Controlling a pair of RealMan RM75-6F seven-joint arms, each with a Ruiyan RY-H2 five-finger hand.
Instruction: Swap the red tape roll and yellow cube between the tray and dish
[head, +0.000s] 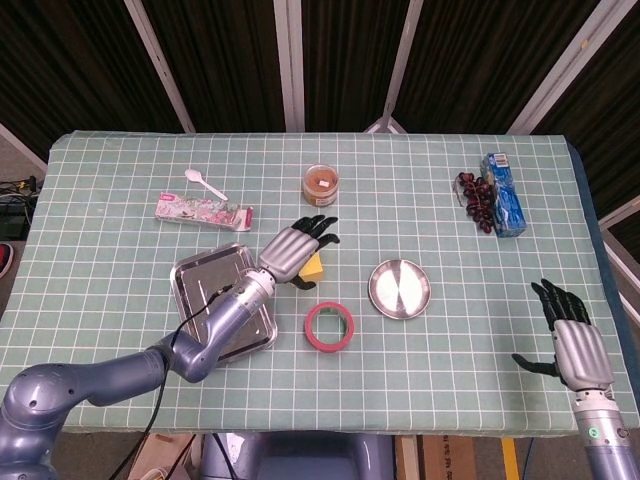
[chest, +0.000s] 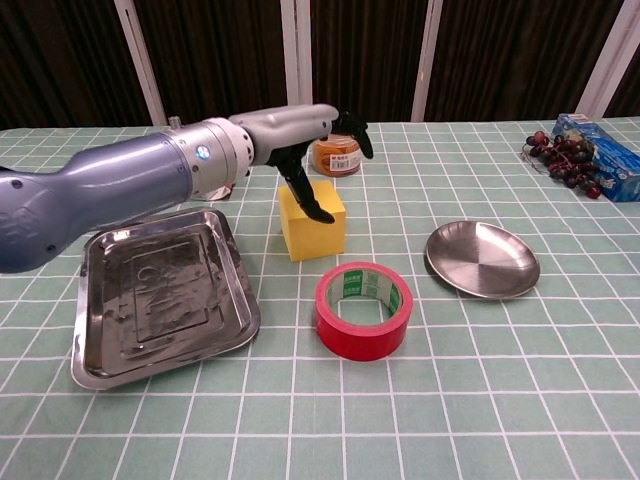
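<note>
The yellow cube (chest: 313, 222) stands on the table cloth between the steel tray (chest: 150, 290) and the red tape roll (chest: 363, 311). My left hand (chest: 312, 135) hovers just over the cube with its fingers spread, holding nothing; its thumb hangs down by the cube's top face. From the head view the hand (head: 296, 250) covers most of the cube (head: 315, 270). The tape roll (head: 329, 326) lies on the cloth, outside the empty round dish (head: 399, 288) to its right. The tray (head: 190, 270) is empty too. My right hand (head: 573, 342) is open near the table's front right corner.
A jar (head: 320, 184) stands behind the cube. A white spoon (head: 205, 183) and a pink packet (head: 203, 211) lie at the back left. Dark grapes (head: 475, 195) and a blue packet (head: 503, 193) sit at the back right.
</note>
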